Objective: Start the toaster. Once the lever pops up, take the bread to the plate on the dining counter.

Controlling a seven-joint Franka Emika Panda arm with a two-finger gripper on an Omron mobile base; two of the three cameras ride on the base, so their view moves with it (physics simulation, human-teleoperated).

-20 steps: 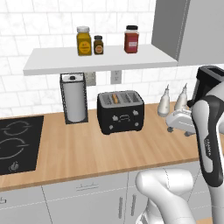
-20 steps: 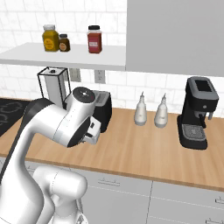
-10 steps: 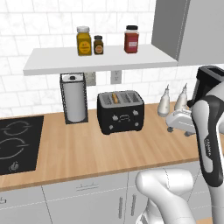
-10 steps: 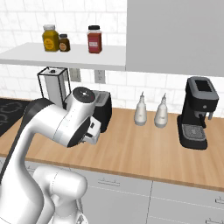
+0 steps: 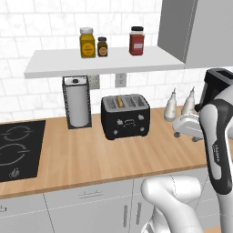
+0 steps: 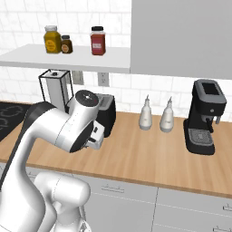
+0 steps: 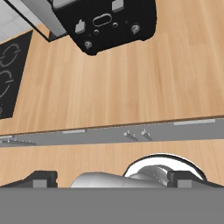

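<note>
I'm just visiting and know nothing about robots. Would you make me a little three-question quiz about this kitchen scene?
1. True or false: the bread sits in a slot of the toaster.
2. What stands directly left of the toaster in the left base view? A) coffee machine B) paper towel holder C) bowl
3. Fill in: the end effector has its jaws ____.

Key: 1 true. 2 B, the paper towel holder. 3 open, well short of the toaster.

bare counter (image 5: pixel 86 159) before toaster (image 5: pixel 125 116)
</note>
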